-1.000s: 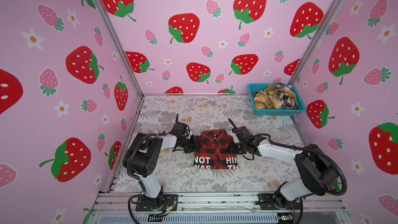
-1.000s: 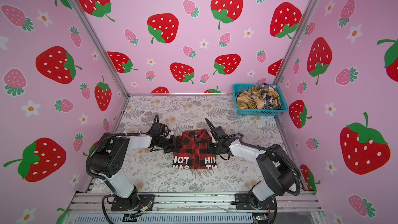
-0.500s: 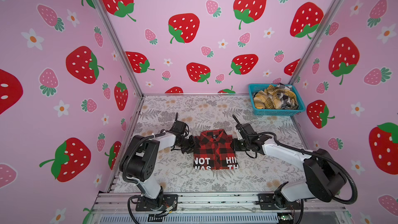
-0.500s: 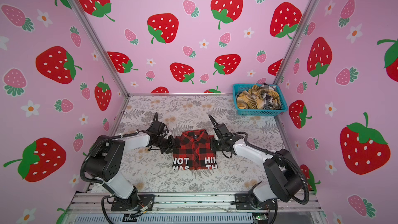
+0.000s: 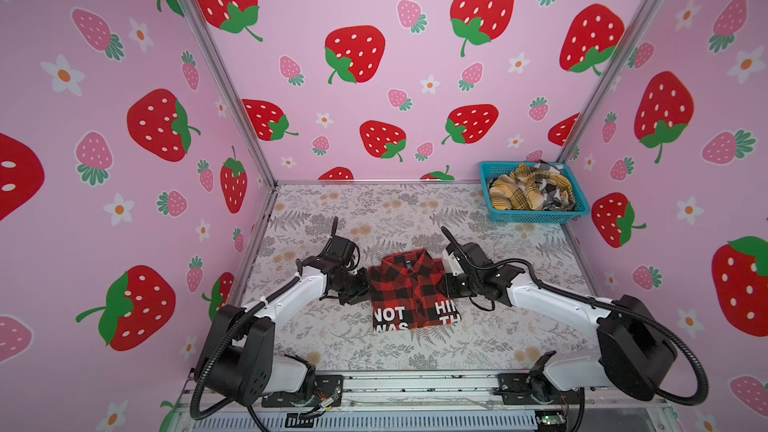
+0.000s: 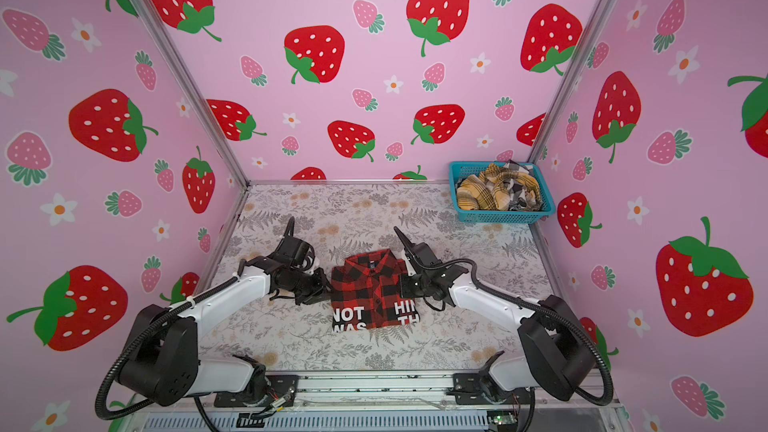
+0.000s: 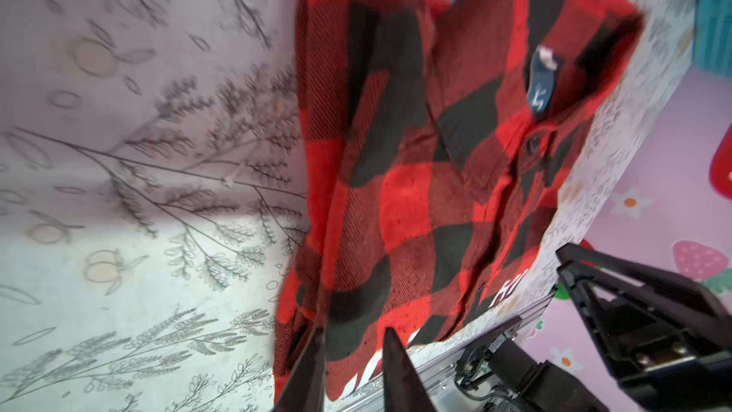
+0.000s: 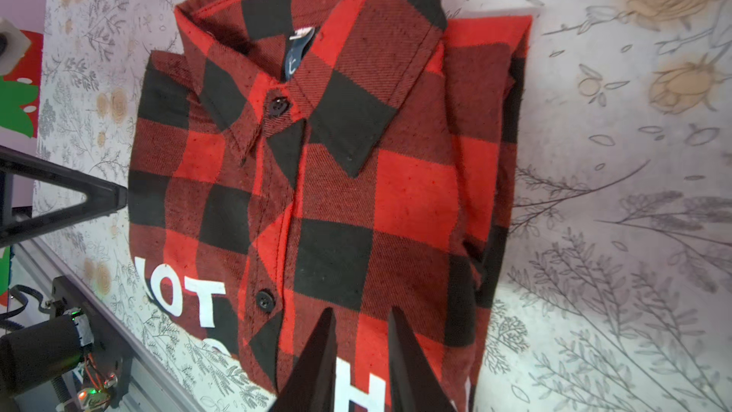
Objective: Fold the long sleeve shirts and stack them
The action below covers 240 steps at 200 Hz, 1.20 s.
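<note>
Top views: 1 turquoise basket (image 5: pixel 536 216) at far right is filled with a mustard-yellow shirt (image 5: pixel 513 195) and a black-and-white shirt (image 5: pixel 555 189). 1 folded red-and-black shirt (image 5: pixel 409 284) is laid at centre between left gripper (image 7: pixel 354 330) and right gripper (image 8: pixel 362 311); whether either is clamped or apart cannot be told.

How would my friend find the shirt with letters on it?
Start at the grey flower-patterned table; near its middle lies a folded red-and-black checked flannel shirt. Unlike the crumpled mustard-yellow plaid shirt and black-and-white plaid shirt in the turquoise mesh basket at the back corner, it has white block letters.
</note>
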Motion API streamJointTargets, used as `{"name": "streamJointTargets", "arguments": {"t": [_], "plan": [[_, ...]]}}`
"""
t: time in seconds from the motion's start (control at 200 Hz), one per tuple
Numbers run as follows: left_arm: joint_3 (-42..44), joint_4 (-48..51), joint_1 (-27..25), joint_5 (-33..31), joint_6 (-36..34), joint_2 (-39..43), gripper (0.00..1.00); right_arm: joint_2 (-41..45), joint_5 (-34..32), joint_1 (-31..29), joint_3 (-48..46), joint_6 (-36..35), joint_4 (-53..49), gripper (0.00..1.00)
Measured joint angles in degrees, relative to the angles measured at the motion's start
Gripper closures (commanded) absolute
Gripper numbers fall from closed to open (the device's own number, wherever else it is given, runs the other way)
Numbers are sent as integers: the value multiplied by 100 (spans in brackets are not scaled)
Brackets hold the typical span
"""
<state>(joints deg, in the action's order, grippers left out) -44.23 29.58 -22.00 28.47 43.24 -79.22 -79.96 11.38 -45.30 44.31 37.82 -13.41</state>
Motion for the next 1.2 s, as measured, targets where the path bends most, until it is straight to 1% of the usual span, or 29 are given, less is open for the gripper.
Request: {"name": "streamJointTargets", "arguments": {"t": [0.08, 0.205, 0.27, 0.285, 0.315, 0.44, 0.51, 0.525, 0.64, 0.72, 0.76, 0.82, 0.915, 0.97, 1.03, 1.2], "plan": [[28, -122, -282, 98, 149, -151, 91, -94, 9, -20, -15, 35, 66, 76], [33, -332, -586, 162, 306, -435, 93, -260, 4, -24, -127, 118, 155, 78], [48, -409, -605, 153, 319, -533, 93, -295, 7, -24, -232, 153, 188, 78], [48, -422, -601, 155, 315, -562, 97, -299, 7, -24, -254, 157, 195, 78], [48, -452, -586, 153, 315, -627, 99, -308, 7, -24, -295, 173, 199, 78], [50, -719, -455, 214, 306, -1150, 98, -372, 11, -24, -323, 219, 234, 78], [0, -787, -407, 380, 302, -1309, 96, -396, 15, -37, -323, 225, 247, 78], [-20, -789, -402, 382, 302, -1314, 90, -398, 11, -42, -323, 225, 245, 78], [-188, -662, -402, 302, 210, -1224, 70, -396, -2, -52, -319, 221, 210, 78], [-407, -350, -374, 120, 24, -920, 62, -374, -22, -57, -310, 219, 173, 78], [-527, -203, -297, 28, -96, -695, 59, -352, -33, -59, -304, 219, 142, 78], [-649, -74, -61, -2, -212, -367, 59, -341, -50, -61, -240, 212, 59, 78], [-682, -7, 597, 50, -389, -55, 55, -341, -98, -70, -103, 177, -44, 78], [-654, -15, 966, 146, -442, -94, 54, -341, -120, -70, -15, 155, -81, 78], [-555, -105, 1202, 293, -455, -249, 52, -341, -136, -70, 63, 146, -87, 78], [-22, -664, 1272, 820, -297, -846, 47, -343, -157, -70, 138, 133, -85, 78]]}}
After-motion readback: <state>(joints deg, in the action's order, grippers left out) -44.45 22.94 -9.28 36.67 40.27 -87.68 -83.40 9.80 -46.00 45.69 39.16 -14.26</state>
